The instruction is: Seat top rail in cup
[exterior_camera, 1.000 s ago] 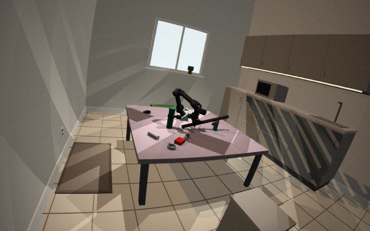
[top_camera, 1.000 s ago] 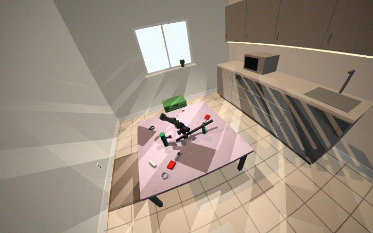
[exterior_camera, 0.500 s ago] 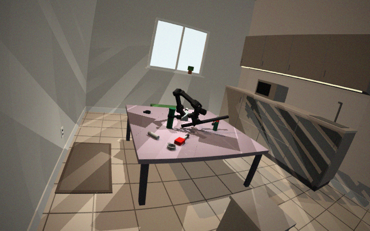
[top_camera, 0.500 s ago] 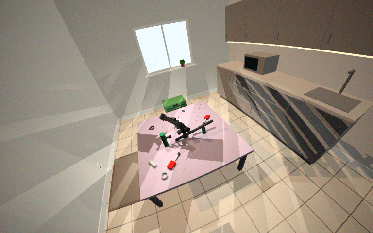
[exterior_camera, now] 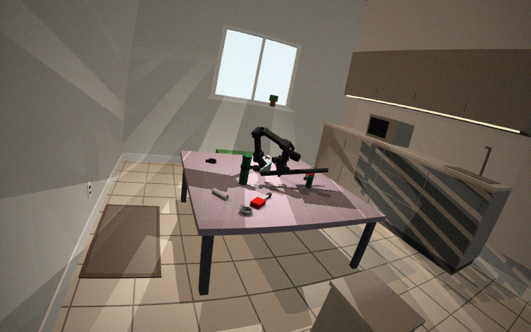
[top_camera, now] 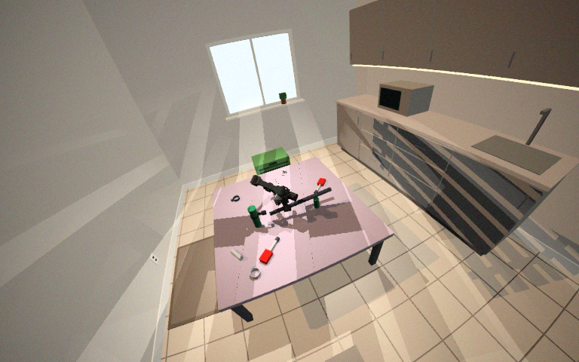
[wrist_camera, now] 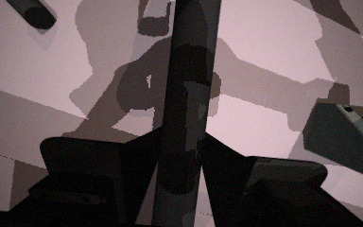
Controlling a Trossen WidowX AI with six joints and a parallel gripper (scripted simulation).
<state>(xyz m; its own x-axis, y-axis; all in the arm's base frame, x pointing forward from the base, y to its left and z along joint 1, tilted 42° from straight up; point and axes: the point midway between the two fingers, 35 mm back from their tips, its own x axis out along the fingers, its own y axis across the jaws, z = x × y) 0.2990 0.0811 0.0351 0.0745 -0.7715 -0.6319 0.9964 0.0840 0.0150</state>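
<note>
Rail [top_camera: 307, 198] [exterior_camera: 303, 171] [wrist_camera: 191, 95] clamped between the jaws of the gripper [top_camera: 286, 207] [exterior_camera: 283, 171] [wrist_camera: 181, 131], cut end held just beside the end cup [top_camera: 261, 212] [exterior_camera: 255, 167], outside it, big green post [top_camera: 254, 216] [exterior_camera: 244, 170] upright.

From my station I count one arm [top_camera: 268, 186] [exterior_camera: 276, 140], carrying one gripper [top_camera: 286, 207] [exterior_camera: 283, 171] [wrist_camera: 181, 131], and one rail [top_camera: 314, 194] [exterior_camera: 309, 171] [wrist_camera: 190, 104]. I make it two green posts: one big post [top_camera: 255, 219] [exterior_camera: 244, 175] and one small post [top_camera: 316, 202] [exterior_camera: 309, 181]. I have two red-handled tools, a near tool [top_camera: 265, 256] [exterior_camera: 258, 202] and a far tool [top_camera: 321, 182] [exterior_camera: 311, 174], plus one pale cylinder [top_camera: 236, 254] [exterior_camera: 220, 194] and one grey ring [top_camera: 255, 277] [exterior_camera: 246, 214]. I see one table [top_camera: 298, 264] [exterior_camera: 328, 211], one window [top_camera: 257, 72] [exterior_camera: 258, 68], one potted plant [top_camera: 282, 97] [exterior_camera: 273, 99], one microwave [top_camera: 412, 98] [exterior_camera: 391, 131], one faucet [top_camera: 538, 127] [exterior_camera: 485, 161], one green box [top_camera: 271, 160] [exterior_camera: 234, 151], one floor mat [top_camera: 194, 281] [exterior_camera: 125, 241] and one wall outlet [top_camera: 154, 259] [exterior_camera: 89, 189]
</note>
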